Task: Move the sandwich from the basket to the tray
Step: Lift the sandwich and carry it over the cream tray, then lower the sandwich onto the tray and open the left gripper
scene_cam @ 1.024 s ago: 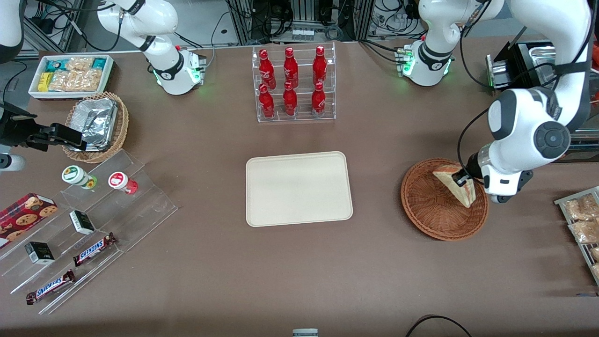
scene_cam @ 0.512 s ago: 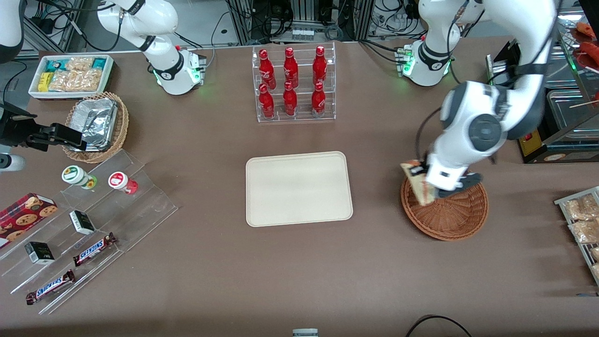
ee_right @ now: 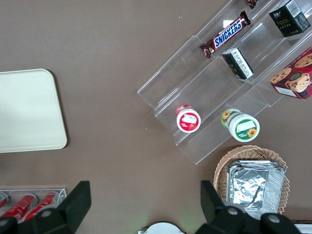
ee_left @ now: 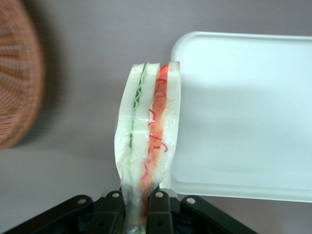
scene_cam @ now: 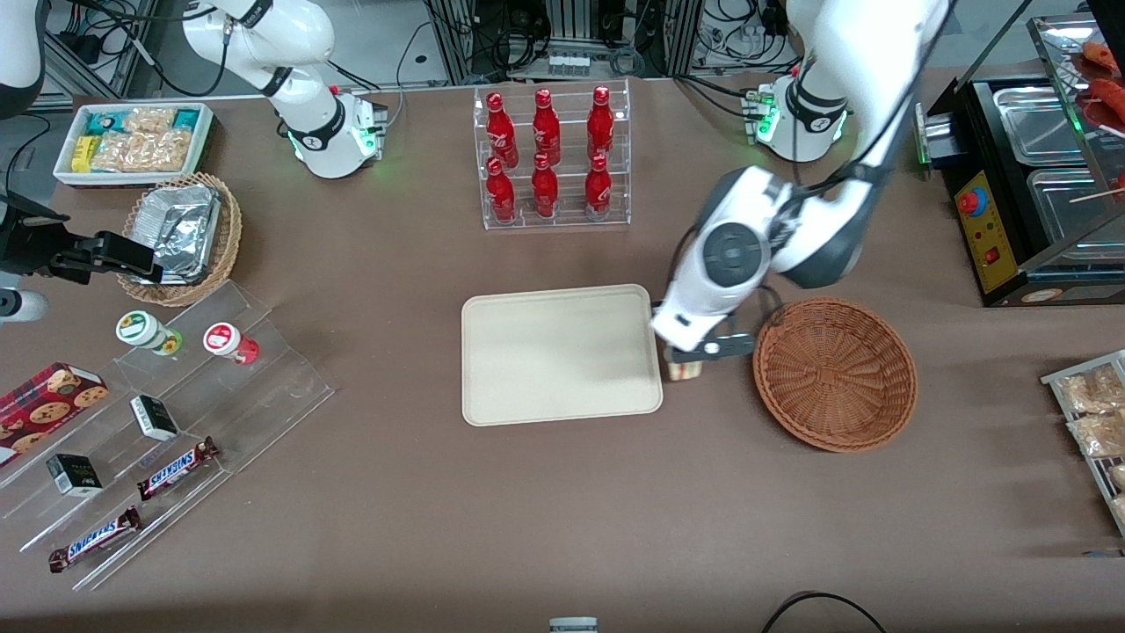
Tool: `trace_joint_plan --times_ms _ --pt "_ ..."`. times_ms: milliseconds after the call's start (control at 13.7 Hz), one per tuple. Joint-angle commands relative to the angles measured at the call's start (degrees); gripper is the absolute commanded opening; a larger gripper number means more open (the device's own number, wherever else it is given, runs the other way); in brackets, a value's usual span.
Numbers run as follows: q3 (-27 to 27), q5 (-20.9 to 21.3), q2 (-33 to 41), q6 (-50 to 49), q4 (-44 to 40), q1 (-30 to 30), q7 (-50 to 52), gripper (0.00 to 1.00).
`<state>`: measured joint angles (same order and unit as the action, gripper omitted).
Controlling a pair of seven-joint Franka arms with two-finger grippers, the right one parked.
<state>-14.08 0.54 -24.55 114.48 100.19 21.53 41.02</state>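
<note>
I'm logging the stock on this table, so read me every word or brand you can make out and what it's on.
"SNICKERS" on the upper chocolate bar on the clear stepped rack.
"SNICKERS" on the lower chocolate bar there.
White script on the red bottles: too small to read.
Print on the small dark boxes and cookie box: unreadable.
No text on the sandwich in the pincer, the tray or the basket.

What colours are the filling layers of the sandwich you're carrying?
Green on one side, red-orange on the other, between white bread. The sandwich, held in the gripper, shows best in the left wrist view.
</note>
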Motion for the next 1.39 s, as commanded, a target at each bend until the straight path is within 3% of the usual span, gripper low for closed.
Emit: trace_joint_plan --times_ms 0,512,1317 --pt "0.54 0.78 -7.43 -1.10 -9.64 4.65 3.96 0.00" --pt "0.63 0.96 -20.09 -0.41 -25.21 12.92 13.11 0.00" --pt "1.15 4.39 -23.09 3.55 -26.28 15.03 16.54 0.00"
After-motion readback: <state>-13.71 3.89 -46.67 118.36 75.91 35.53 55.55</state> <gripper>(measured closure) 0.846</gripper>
